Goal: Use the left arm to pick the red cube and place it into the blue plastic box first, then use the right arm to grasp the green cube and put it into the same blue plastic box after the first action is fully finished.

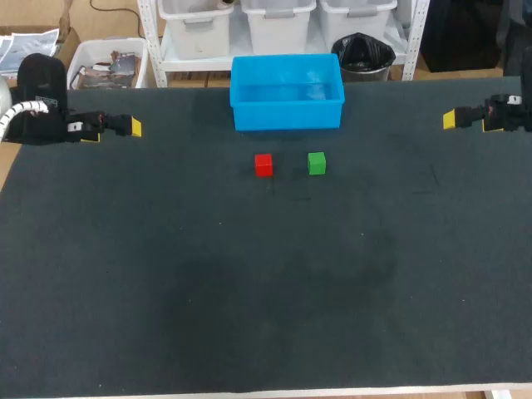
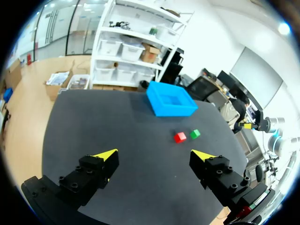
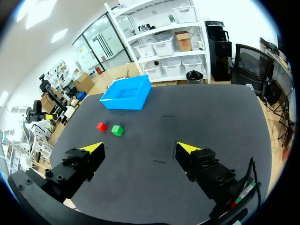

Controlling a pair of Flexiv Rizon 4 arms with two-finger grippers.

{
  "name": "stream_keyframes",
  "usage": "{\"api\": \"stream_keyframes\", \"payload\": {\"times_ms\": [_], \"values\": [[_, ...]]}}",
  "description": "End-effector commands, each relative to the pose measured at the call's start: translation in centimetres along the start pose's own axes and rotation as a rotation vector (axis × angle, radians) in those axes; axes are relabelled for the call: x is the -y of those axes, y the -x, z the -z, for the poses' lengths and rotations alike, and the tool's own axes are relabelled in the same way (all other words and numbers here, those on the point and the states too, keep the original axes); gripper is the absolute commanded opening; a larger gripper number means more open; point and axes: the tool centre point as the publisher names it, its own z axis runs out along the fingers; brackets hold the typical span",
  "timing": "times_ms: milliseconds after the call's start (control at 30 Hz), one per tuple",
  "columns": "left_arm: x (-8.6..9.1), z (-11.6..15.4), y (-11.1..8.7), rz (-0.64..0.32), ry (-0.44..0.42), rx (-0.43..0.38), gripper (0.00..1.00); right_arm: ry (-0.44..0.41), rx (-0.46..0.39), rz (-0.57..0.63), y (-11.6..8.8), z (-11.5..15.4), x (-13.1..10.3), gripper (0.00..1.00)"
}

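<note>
A small red cube (image 1: pixel 263 165) rests on the dark table just in front of the blue plastic box (image 1: pixel 287 91), and a green cube (image 1: pixel 316 163) sits close to its right. My left gripper (image 1: pixel 125 127) hovers at the table's far left, open and holding nothing. At the far right my right gripper (image 1: pixel 453 119) is open and holds nothing too. From the left wrist, the red cube (image 2: pixel 180 137), green cube (image 2: pixel 195 134) and box (image 2: pixel 170 99) lie well ahead of the open gripper (image 2: pixel 158 156). The right wrist view has the red cube (image 3: pixel 101 126), green cube (image 3: pixel 117 130) and box (image 3: pixel 126 93) far ahead of its gripper (image 3: pixel 139 149).
The black table mat (image 1: pixel 266 283) spreads wide in front of the cubes. The box stands at the back edge, its inside bare.
</note>
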Motion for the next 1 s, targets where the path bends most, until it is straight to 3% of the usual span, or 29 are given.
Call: {"api": "stream_keyframes", "payload": {"times_ms": [33, 1000], "values": [[-0.08, -0.03, -0.02, 0.000, -0.002, 0.001, 1.00, 0.000, 0.000, 0.000, 0.00, 0.00, -0.01, 1.00], [-0.11, 0.12, 0.09, 0.004, 0.011, -0.007, 1.00, 0.000, 0.000, 0.000, 0.00, 0.00, -0.01, 1.00]]}}
